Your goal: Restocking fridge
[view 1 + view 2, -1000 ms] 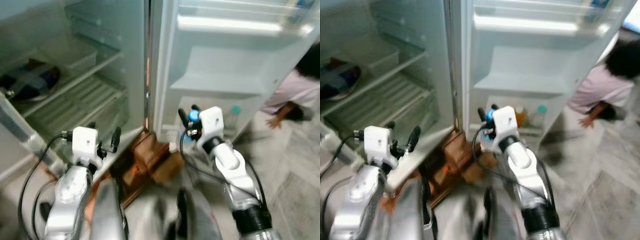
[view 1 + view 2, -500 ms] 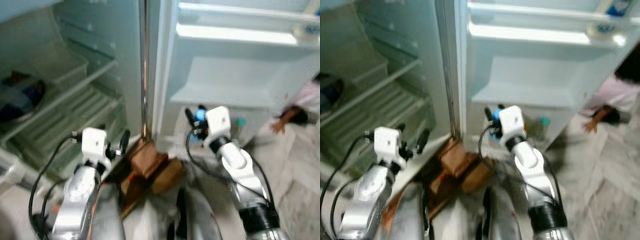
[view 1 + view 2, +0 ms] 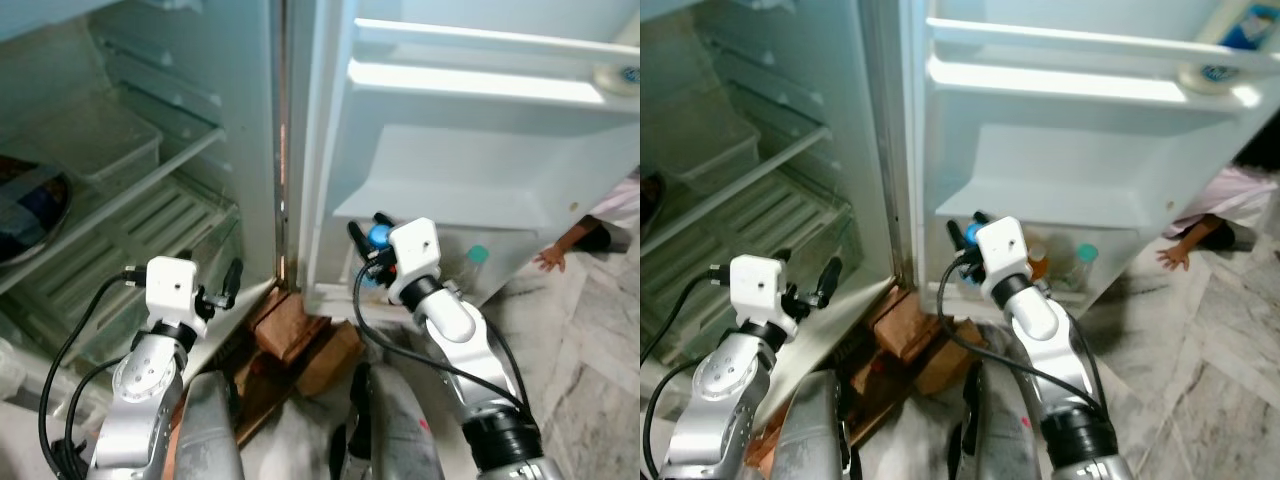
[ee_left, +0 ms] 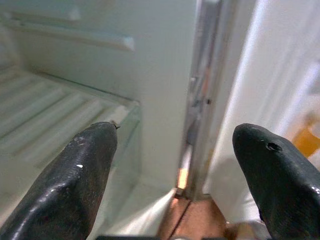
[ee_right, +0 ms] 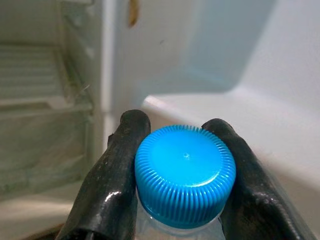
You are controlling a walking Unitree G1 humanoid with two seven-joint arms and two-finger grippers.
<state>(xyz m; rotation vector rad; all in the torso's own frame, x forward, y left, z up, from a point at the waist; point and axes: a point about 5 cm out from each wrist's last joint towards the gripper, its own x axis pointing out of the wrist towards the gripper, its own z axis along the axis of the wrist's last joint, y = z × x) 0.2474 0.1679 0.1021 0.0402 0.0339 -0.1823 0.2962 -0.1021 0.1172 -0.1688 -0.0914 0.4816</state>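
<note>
Over on the far left, the fridge (image 3: 120, 150) stands wide open, with a dark bowl (image 3: 30, 210) sitting on a glass shelf (image 3: 150, 175) and a ribbed clear drawer (image 3: 140, 235) just below it. The left hand (image 3: 212, 290) hovers in front of that drawer's corner, low by the fridge's bottom edge, fingers (image 4: 85, 170) spread apart and gripping nothing. Under the fridge's front corner, brown wooden blocks (image 3: 300, 335) lie on the floor.

Moving to the middle, the right hand (image 3: 366, 240) is up at the open fridge door (image 3: 450, 170), clamped around a bottle (image 5: 180, 172) just below its blue cap (image 5: 186, 172). The wrist view makes it plain: a black finger (image 5: 107, 185) presses in on each side of the bottle's neck. The bottle sits in front of the door's lowest shelf (image 3: 1060, 275), where an orange bottle (image 3: 1038, 258) and a teal-capped bottle (image 3: 1085, 262) already stand.

High on the right, a white tub (image 3: 620, 75) rests on the door's upper shelf. Beyond the door's edge, a person's hand (image 3: 552, 260) and pale pink sleeve (image 3: 615, 200) reach down to the marbled floor (image 3: 590, 380).
</note>
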